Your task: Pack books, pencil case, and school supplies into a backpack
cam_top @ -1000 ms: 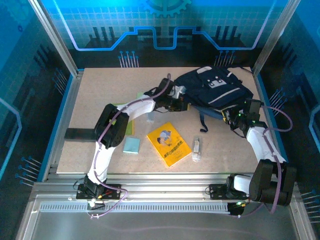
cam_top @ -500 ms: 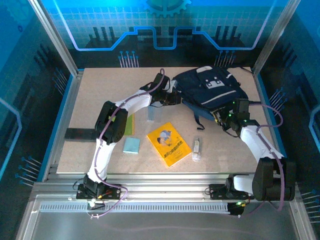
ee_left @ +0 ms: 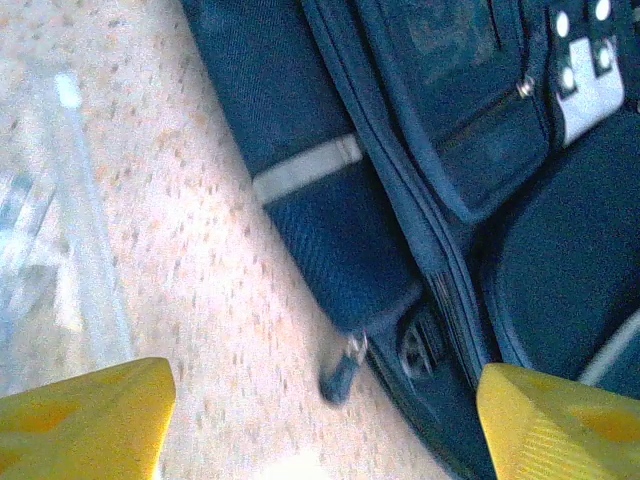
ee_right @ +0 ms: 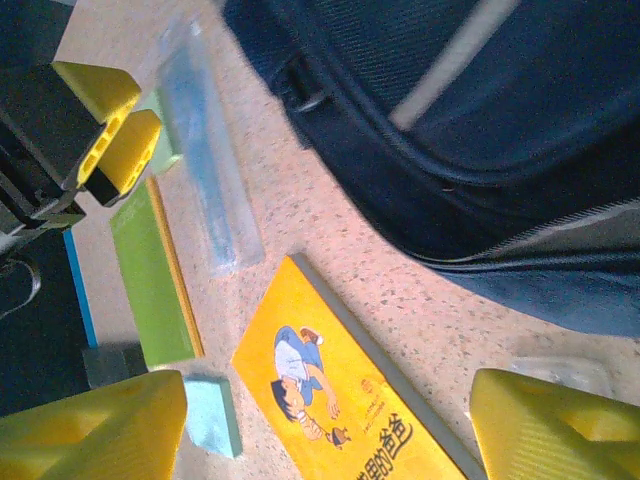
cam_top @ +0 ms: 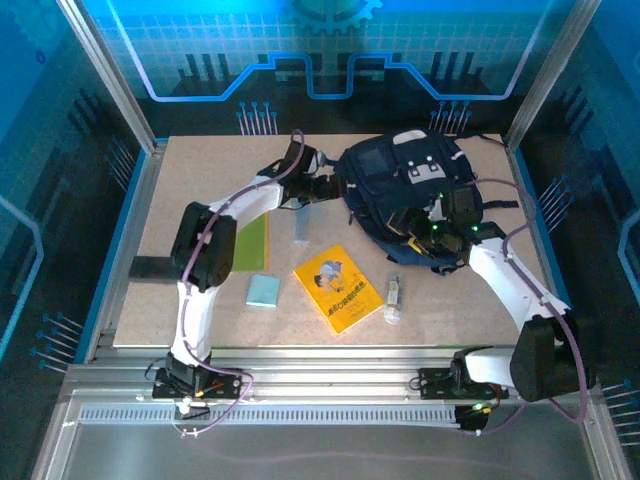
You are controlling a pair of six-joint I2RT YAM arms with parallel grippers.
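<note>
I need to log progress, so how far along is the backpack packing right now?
Nothing looks packed yet. The left gripper and right gripper sit open by the backpack, holding nothing. Left to pack, on the table: orange-yellow book, lime-green book, pencil case, teal pad, clear tube.

**Clearance: far-R blocked, far-L + near-R open**

Backpack point(cam_top: 385, 170) fills far-R of table point(cam_top: 180, 180). The left gripper point(cam_top: 325, 187) and right gripper point(cam_top: 415, 232) crowd its L and near edges. Mid strip cluttered: green book point(cam_top: 252, 240), pencil case point(cam_top: 300, 228), teal pad point(cam_top: 263, 290), orange book point(cam_top: 335, 288), clear tube point(cam_top: 394, 298), w/ narrow bare gaps btwn. Left arm point(cam_top: 205, 245) elbow just beside green book. Far-L corner and area near-R of tube bare.
</note>
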